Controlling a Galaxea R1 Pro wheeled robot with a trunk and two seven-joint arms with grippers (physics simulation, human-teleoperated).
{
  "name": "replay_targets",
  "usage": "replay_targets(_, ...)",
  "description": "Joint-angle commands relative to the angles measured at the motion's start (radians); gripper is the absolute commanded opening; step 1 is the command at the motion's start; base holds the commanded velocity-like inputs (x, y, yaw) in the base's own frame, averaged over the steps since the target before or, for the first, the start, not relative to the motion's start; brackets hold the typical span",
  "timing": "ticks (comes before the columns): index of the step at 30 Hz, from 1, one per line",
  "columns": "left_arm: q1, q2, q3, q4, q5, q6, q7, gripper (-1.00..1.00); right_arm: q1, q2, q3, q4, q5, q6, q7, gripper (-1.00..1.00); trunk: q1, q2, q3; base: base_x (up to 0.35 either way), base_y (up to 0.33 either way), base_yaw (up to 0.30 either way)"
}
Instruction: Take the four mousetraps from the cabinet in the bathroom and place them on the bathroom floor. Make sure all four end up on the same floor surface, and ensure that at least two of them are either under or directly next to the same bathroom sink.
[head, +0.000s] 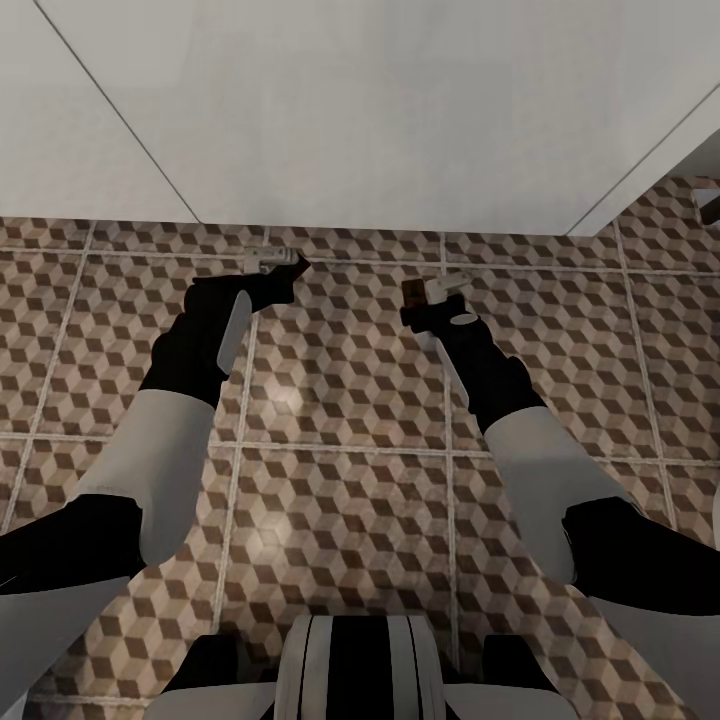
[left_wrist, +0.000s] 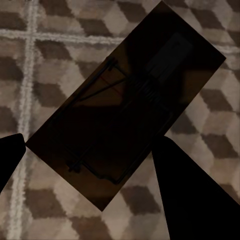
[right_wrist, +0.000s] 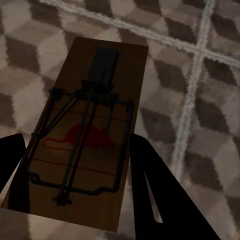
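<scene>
Fingers, left: our left gripper (left_wrist: 85, 165) was clamped on a mousetrap (left_wrist: 125, 100), one dark finger (left_wrist: 195, 195) at a near corner of the plate, the other against a long edge.
Fingers, right: our right gripper (right_wrist: 75, 175) likewise gripped a second mousetrap (right_wrist: 90, 130), its fingers (right_wrist: 160, 195) bracketing the end with the wire frame.
Nearest to us: our trunk sat at the bottom of the head view, and both forearms reached forward and down over the patterned floor (head: 340, 420).
Left trap: in the head view we saw only the pale fingertips of the left gripper (head: 272, 260) and a sliver of dark plate, held above the tiles near a grout line.
Right trap: the brown plate (head: 413, 291) stood just on the inner side of the right gripper (head: 452, 290), above the floor.
Long axis: in both wrist views the plate ran lengthways away from the fingers and out past their tips, so we judged each trap would land ahead of its gripper.
Height: we could not tell how far either trap hung above the tiles.
Which arm was nearer: both looked about equally far forward, so we judged either could set down first.
Farthest: a white surface (head: 380, 110) lay beyond the grippers; we could not tell whether it was the sink.
Step in hand: we judged it to be lowering both traps to the floor.
</scene>
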Motion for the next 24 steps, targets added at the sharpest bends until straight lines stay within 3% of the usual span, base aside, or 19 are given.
replay_targets(1, 0.0, 0.0, 0.0, -0.001, 0.003, 0.005, -0.003, -1.0, 0.0, 0.0, 0.002, -0.001, 0.002, 0.006, -0.001, -1.0, 0.0, 0.0, 0.0, 0.0, 0.0, 0.0)
replay_targets(17, 0.0, 0.001, 0.0, -0.017, 0.003, 0.005, -0.003, -1.0, 0.0, -0.003, -0.005, 0.0, 0.004, 0.01, -0.006, -1.0, 0.0, 0.0, 0.0, 0.0, 0.0, 0.0)
replay_targets(24, 0.0, 0.001, -0.001, -0.038, 0.003, 0.005, -0.002, -1.0, -0.001, -0.009, -0.008, 0.001, 0.004, 0.043, -0.053, -1.0, 0.0, 0.0, 0.0, 0.0, 0.0, 0.0)
